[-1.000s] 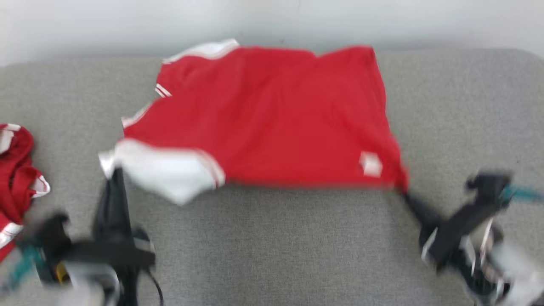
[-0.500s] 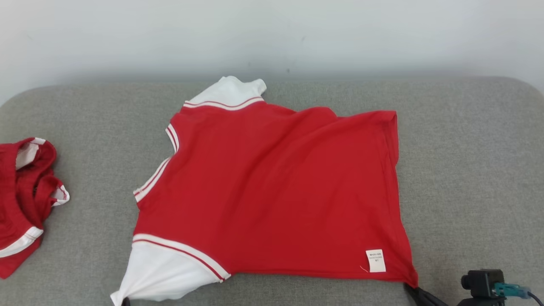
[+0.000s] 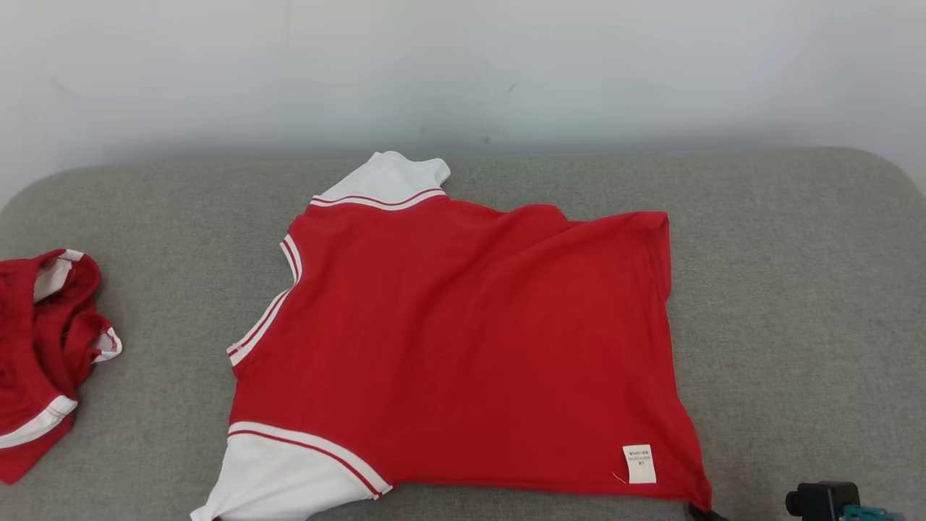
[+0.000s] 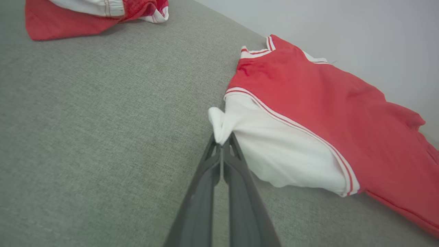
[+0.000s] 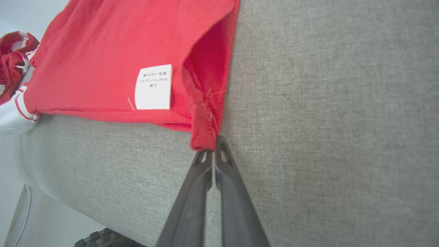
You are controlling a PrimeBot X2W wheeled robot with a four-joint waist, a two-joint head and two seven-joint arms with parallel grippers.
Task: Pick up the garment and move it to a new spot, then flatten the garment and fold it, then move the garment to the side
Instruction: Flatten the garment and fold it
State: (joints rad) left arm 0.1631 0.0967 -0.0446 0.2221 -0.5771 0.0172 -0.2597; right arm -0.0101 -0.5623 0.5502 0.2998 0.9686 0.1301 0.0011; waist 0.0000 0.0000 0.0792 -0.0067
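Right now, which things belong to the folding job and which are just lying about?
Job: red shirt; left hand, shut on its white sleeve; right hand, shut on its hem corner.
Lying about: crumpled red garment, far left; grey cushion.

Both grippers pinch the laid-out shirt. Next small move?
Probably open both and let go: the shirt lies spread nearly flat, left gripper shut on the sleeve tip, right gripper shut on the hem corner. Then regrasp to fold.
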